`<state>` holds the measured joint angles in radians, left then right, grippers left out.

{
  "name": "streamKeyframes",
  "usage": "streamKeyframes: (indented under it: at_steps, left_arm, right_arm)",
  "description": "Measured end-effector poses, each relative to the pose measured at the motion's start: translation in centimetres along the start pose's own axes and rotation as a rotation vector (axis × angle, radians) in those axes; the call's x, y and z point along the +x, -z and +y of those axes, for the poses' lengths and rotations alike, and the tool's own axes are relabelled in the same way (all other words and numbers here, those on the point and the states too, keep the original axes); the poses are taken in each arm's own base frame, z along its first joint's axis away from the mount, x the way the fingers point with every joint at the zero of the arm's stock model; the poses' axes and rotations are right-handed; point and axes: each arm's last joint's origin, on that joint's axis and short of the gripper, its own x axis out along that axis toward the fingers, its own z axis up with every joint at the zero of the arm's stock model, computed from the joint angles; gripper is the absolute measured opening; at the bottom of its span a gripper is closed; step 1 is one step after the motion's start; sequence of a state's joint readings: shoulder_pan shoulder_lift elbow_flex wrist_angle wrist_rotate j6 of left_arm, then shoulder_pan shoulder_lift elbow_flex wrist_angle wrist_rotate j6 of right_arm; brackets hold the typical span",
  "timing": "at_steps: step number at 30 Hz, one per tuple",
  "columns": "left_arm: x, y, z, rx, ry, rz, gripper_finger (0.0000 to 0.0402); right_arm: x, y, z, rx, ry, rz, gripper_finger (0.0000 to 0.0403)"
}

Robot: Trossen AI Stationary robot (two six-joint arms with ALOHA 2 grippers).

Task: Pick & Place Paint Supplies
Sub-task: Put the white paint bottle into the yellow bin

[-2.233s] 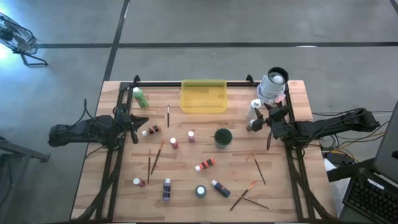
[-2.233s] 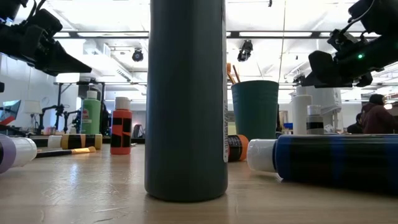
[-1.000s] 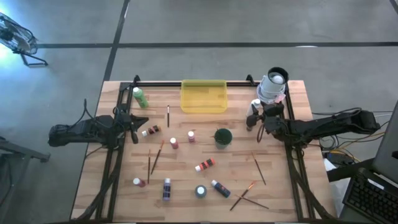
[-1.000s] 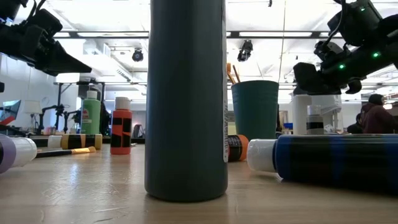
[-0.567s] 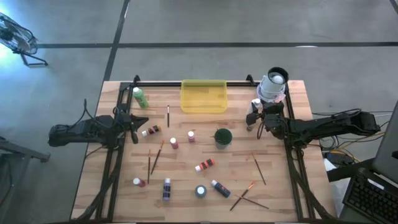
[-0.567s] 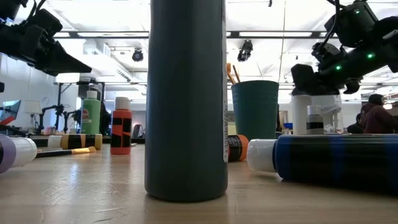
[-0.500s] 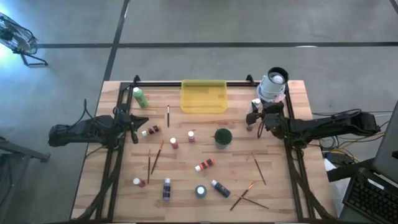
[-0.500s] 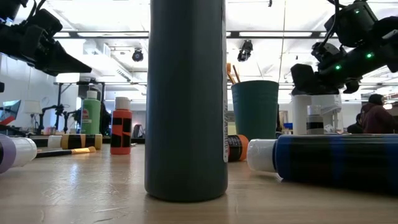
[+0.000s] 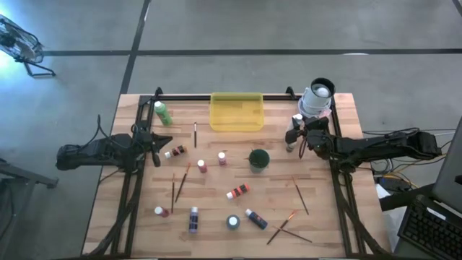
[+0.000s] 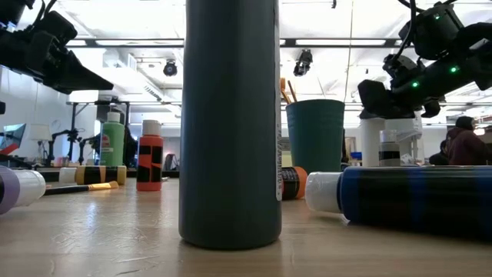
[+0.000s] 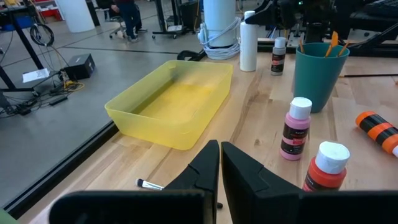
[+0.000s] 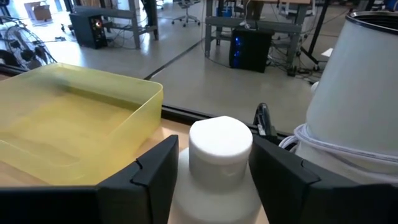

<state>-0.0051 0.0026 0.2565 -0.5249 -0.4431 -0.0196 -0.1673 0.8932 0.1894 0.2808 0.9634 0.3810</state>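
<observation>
the right gripper (image 12: pixel 214 180) sat at the far right part of the table (image 9: pixel 216 217), its two fingers (image 12: pixel 149 174) straddling the white bottle (image 12: pixel 219 155) that stood upright there, long axis vertical, cap showing between the jaws. the jaws were still fairly wide, one on each side of the bottle just below the cap, and i could not tell whether the pads already touched it; i judged the grasp as closing, not yet made. the bottle lay straight ahead of this gripper and well away from the left gripper (image 11: pixel 219 163), which waited with fingers shut at the table's left side, so the right arm was plainly the nearer one. the yellow tray (image 9: pixel 235 112) lay at the far edge between the arms, beyond and to the side of the bottle. compared with about two seconds before, the right gripper had moved from beside the bottle, a little nearer the table's right edge, to over it and had lowered around the cap; the rest of the bottles and brushes lay unmoved.
</observation>
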Motion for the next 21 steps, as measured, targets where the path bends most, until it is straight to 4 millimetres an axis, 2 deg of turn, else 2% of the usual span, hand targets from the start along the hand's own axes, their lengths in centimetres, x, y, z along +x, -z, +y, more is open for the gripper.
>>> streamKeyframes:
  at_steps: [5,10,17,21]
  left_arm:
    - [0.00,0.00,0.00,0.000,0.000,0.000,0.0023]
    - [0.00,0.00,0.00,0.000,0.000,0.000,0.0023]
    - [0.00,0.00,0.00,0.000,0.000,0.000,0.0023]
    - [0.00,0.00,0.00,0.000,0.000,0.000,0.0023]
  right_arm:
    - [0.00,0.00,0.00,0.000,0.000,0.000,0.0159]
    - [-0.01,-0.07,0.03,0.007,-0.003,-0.004,0.0115]
    - [-0.02,-0.19,0.14,0.012,-0.029,-0.005,0.0114]
    - [-0.01,-0.79,0.40,-0.042,-0.047,-0.032,0.0114]
